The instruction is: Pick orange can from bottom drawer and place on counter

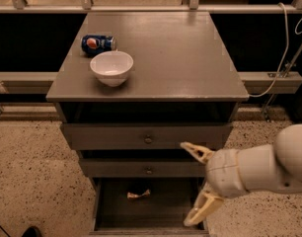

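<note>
Gripper [186, 184], lower right of frame: fingers spread wide, empty. Orange can [138, 195] lies lower centre, inside open bottom drawer [99, 207].

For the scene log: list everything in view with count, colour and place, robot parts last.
counter: one, grey, top of the cabinet.
blue can: one, blue, on its side at the counter's back left.
bowl: one, white, on the counter in front of the blue can.
knobbed drawers: two, grey, under the counter.
bottom drawer: one, grey with dark floor, pulled open.
orange can: one, orange-gold, on the bottom drawer's floor.
cable: one, white, far right.
arm: one, white, entering from the right.
gripper: one, cream, over the bottom drawer's right side, fingers spread open.
</note>
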{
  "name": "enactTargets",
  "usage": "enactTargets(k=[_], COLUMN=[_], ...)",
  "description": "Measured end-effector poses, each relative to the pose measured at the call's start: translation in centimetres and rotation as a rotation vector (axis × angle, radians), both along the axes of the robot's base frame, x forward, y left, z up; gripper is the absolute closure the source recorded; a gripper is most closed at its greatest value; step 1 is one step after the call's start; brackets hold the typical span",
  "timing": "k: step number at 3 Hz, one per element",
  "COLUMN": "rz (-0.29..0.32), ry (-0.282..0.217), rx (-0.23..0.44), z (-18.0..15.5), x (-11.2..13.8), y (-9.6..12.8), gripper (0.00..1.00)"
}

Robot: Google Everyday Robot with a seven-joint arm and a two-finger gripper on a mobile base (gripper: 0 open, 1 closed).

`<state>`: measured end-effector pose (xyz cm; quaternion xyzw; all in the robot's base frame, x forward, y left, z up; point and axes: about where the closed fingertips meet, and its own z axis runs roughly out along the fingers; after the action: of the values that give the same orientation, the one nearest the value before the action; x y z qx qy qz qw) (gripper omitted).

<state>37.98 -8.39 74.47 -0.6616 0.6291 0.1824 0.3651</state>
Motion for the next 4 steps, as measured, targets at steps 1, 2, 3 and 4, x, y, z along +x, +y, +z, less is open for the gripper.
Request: enactTargets(k=[1, 2, 3, 4], rz=[0.058, 0.07, 0.127, 0.127], ry=[-0.018, -0.091, -0.222, -0.215], rx=[-0.018, 0.018, 0.073, 0.073], z=[-5.3, -11.4, -16.2, -16.4], x=[1.4, 3.0, 6.7, 6.4], y=[2.2, 3.6, 3.2, 3.4], gripper=[0.0, 0.0, 0.0, 0.0])
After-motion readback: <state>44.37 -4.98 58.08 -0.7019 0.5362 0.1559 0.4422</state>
